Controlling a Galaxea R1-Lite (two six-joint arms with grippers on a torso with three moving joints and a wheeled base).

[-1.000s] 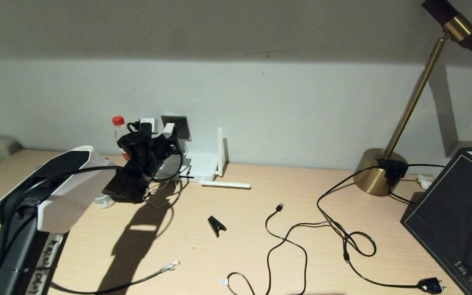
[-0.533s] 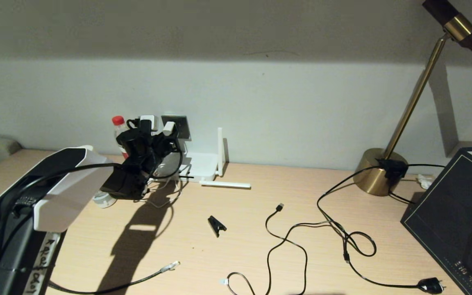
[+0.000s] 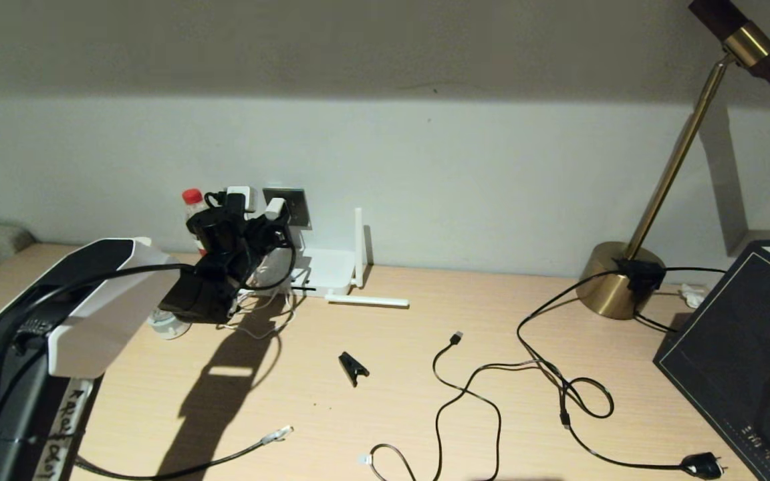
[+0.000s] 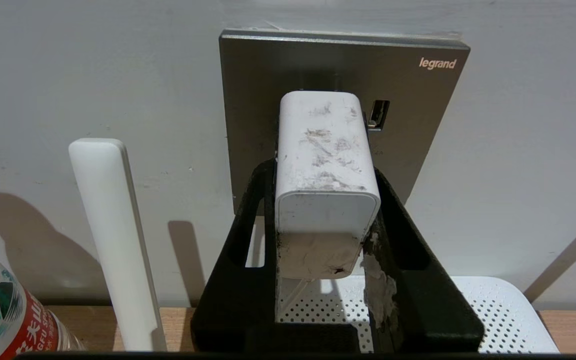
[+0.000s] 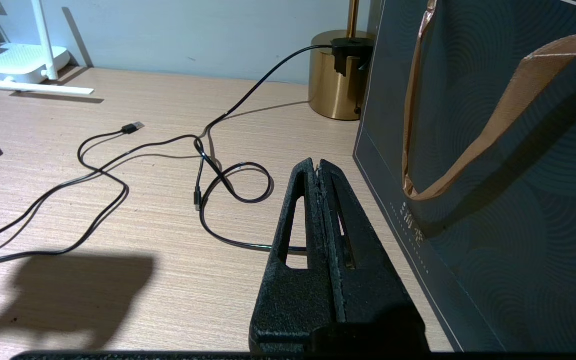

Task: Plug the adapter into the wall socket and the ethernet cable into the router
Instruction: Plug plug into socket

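My left gripper (image 3: 271, 224) is shut on the scuffed white adapter (image 4: 325, 145), one black finger on each side. The adapter's far end sits against the grey wall socket (image 4: 418, 100), and no pins show. From the head view the adapter (image 3: 276, 208) is at the socket (image 3: 295, 204) on the back wall. Below it lies the white router (image 3: 328, 270), its perforated top (image 4: 493, 310) under my fingers. The ethernet cable (image 3: 277, 434) lies loose at the table's front edge with its clear tip free. My right gripper (image 5: 316, 162) hovers shut and empty over the table.
A red-capped bottle (image 3: 192, 207) stands left of the socket beside a router antenna (image 4: 113, 240). Thin black USB cords (image 3: 465, 394), a black clip (image 3: 353, 366) and a black plug (image 3: 702, 464) lie mid-table. A brass lamp (image 3: 619, 277) and dark bag (image 3: 739, 354) stand right.
My left arm has shifted slightly left and up, keeping the adapter at the socket. Nothing else on the table has moved.
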